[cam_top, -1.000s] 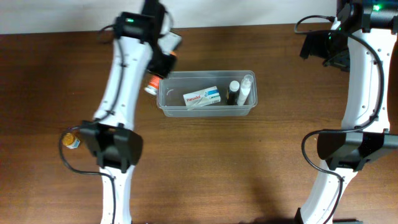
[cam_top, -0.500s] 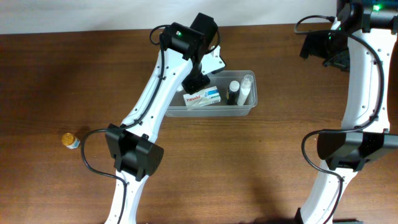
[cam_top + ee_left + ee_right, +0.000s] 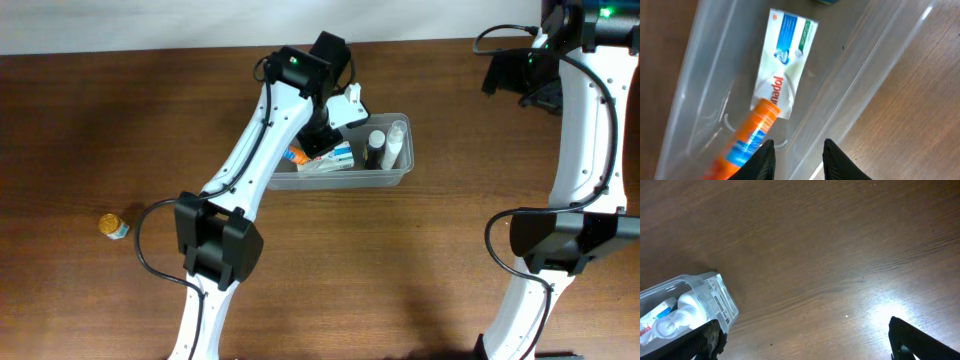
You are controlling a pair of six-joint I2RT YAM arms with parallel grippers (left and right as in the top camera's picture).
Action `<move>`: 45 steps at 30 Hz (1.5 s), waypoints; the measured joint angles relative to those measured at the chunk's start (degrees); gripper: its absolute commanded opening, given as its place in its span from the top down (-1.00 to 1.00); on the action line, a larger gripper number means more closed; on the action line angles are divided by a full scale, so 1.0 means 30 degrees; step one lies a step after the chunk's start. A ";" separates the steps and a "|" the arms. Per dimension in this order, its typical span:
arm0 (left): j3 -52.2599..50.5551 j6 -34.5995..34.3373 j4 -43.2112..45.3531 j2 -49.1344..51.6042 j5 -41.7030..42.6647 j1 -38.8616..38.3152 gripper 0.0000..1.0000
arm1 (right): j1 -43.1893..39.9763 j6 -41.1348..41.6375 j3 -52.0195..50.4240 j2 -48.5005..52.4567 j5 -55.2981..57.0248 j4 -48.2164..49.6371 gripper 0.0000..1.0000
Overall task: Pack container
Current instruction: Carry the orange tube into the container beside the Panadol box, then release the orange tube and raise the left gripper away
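Left wrist: left tool (image 3: 799, 161) hangs over the container (image 3: 690, 85), jaws parted.

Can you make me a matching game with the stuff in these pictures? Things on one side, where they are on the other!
Things:
1. orange tube
2. white box
3. black bottle
4. yellow-capped jar

Places:
A. alone on the table, far left of the container
B. standing near the container's right end
C. lying in the container's left part, by the left tool
D. lying flat around the container's middle

Pairs: 1-C, 2-D, 3-B, 4-A
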 measured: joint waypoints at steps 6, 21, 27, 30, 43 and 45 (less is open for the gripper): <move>-0.0823 -0.0087 0.0780 0.0277 0.0073 0.0000 0.21 | 0.0000 0.0007 0.0000 0.0000 0.0000 0.0000 -0.97; -0.0852 -0.5923 0.2412 0.0277 -0.1333 0.1610 0.21 | 0.0000 0.0007 0.0000 0.0000 0.0000 0.0000 -0.97; -0.0852 -0.7249 0.2259 0.0277 -0.1479 0.2776 0.21 | 0.0000 0.0000 0.0000 0.0000 0.0000 0.0000 -0.97; -0.0852 -0.7657 0.2222 0.0277 -0.1472 0.3104 0.22 | 0.0000 0.0007 0.0000 0.0000 0.0000 0.0000 -0.97; -0.0845 -1.0673 -0.0372 -0.1086 -0.1464 0.5901 -0.15 | 0.0000 0.0007 0.0000 0.0000 0.0007 0.0007 -0.97; -0.0831 -1.1030 -0.1355 -0.1974 -0.1501 0.6761 -0.24 | 0.0000 0.0015 0.0000 0.0000 0.0007 0.0000 -0.97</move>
